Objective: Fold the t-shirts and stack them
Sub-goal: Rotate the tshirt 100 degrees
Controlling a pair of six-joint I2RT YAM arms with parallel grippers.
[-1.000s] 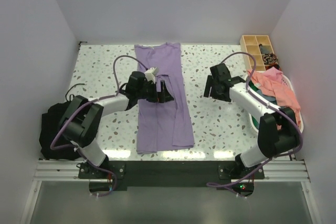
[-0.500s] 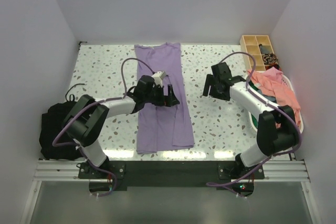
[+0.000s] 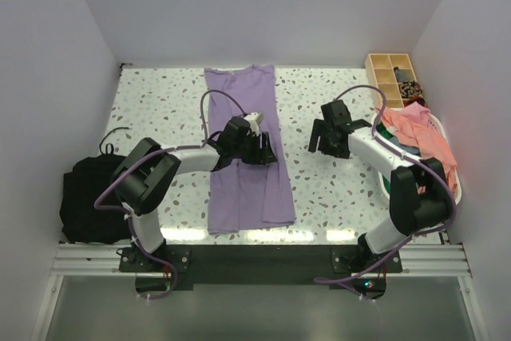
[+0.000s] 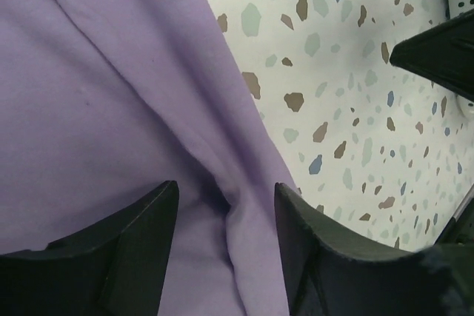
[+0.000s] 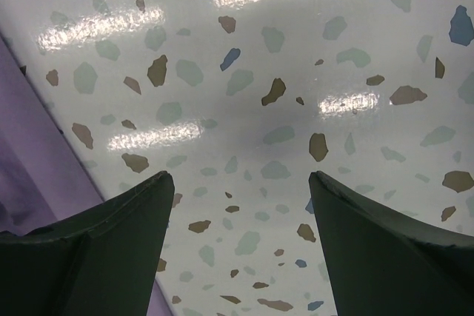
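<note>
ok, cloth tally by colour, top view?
purple shirt: 1
pink shirt: 1
green cloth, only an edge showing under the pink: 1
black bundle: 1
grey-blue cloth, partly showing under the pink: 1
Total: 5

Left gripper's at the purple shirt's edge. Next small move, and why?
Probably close the left gripper. Its fingers straddle a raised crease along the lavender t-shirt's edge, low at the cloth, with a gap on each side, so nothing is pinched yet. The right gripper hangs open over bare table.
</note>
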